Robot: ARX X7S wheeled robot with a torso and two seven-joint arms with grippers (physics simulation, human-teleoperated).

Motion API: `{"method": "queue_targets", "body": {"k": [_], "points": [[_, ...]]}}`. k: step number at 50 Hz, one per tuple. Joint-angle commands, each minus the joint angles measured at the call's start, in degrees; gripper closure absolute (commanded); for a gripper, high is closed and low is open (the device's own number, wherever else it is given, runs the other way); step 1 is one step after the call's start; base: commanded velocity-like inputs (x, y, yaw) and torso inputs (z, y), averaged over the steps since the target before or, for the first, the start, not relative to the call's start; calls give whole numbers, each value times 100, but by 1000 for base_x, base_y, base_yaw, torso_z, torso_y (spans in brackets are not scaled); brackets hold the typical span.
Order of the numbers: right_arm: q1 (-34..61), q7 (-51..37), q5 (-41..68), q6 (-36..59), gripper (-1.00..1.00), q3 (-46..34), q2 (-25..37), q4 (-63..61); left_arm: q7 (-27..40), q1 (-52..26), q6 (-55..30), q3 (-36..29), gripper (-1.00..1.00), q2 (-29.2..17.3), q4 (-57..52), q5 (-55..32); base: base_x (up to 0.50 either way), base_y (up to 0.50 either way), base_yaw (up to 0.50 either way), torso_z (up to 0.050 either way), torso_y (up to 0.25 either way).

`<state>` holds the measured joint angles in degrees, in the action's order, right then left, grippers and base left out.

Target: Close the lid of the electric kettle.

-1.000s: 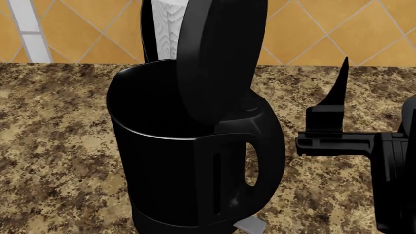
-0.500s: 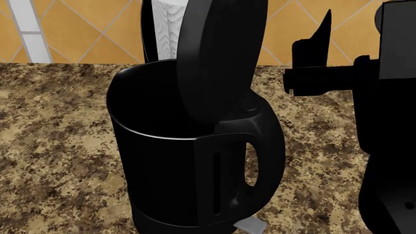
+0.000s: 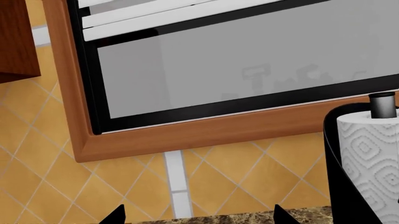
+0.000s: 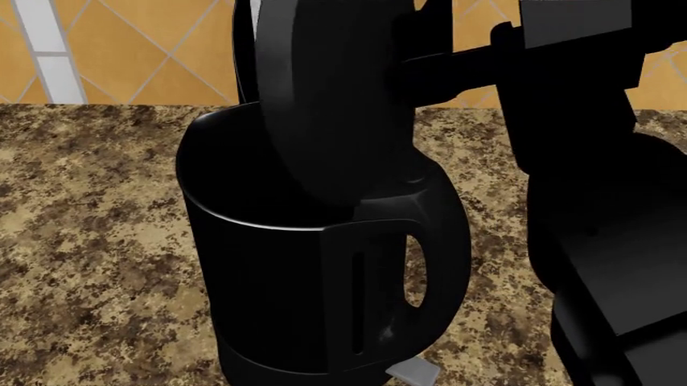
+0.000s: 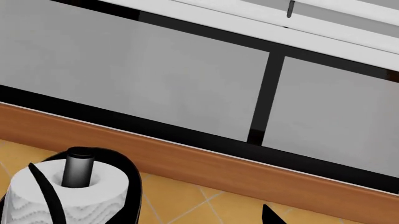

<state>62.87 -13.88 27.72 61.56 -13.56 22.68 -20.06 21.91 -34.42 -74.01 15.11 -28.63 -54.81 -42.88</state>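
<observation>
The electric kettle [image 4: 311, 281] is a tall glossy black jug standing on the speckled counter, with its loop handle [image 4: 429, 265] toward my right arm. Its lid [image 4: 333, 96] stands nearly upright above the rim and leans slightly over the open mouth. My right arm [image 4: 569, 129] reaches in from the right, and its wrist bar [image 4: 451, 68] meets the lid's back face. In the right wrist view the right gripper [image 5: 199, 217] is open and empty, aimed at the wall. The left gripper [image 3: 199, 215] is open and empty and is out of the head view.
A paper towel roll [image 3: 367, 158] in a black holder stands behind the kettle and also shows in the right wrist view [image 5: 68, 200]. A wood-framed window [image 3: 249, 70] and an orange tiled wall [image 4: 129, 48] rise behind the granite counter [image 4: 86, 241]. A small grey tab [image 4: 413, 371] lies at the kettle's base.
My right arm rose and moved left until it reached the back of the lid. The lid has tipped a little left, toward the kettle's mouth.
</observation>
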Motion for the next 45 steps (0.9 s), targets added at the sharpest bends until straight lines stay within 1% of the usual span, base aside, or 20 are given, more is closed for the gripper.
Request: {"method": "queue_targets", "body": {"k": [1, 21, 35, 45], "points": [[220, 234, 19, -235, -100, -346, -160, 272, 111, 74, 15, 88, -100, 25, -70, -97, 0, 0, 0, 0, 0], [262, 443, 17, -564, -100, -588, -325, 593, 398, 309, 37, 202, -100, 56, -214, -261, 0, 0, 0, 0, 0], [696, 325, 185, -364, -100, -220, -253, 291, 564, 319, -23, 311, -100, 10, -263, -533, 0, 0, 0, 0, 0], [961, 199, 291, -141, -100, 14, -151, -14, 576, 332, 122, 237, -100, -102, -160, -560, 0, 0, 0, 0, 0]]}}
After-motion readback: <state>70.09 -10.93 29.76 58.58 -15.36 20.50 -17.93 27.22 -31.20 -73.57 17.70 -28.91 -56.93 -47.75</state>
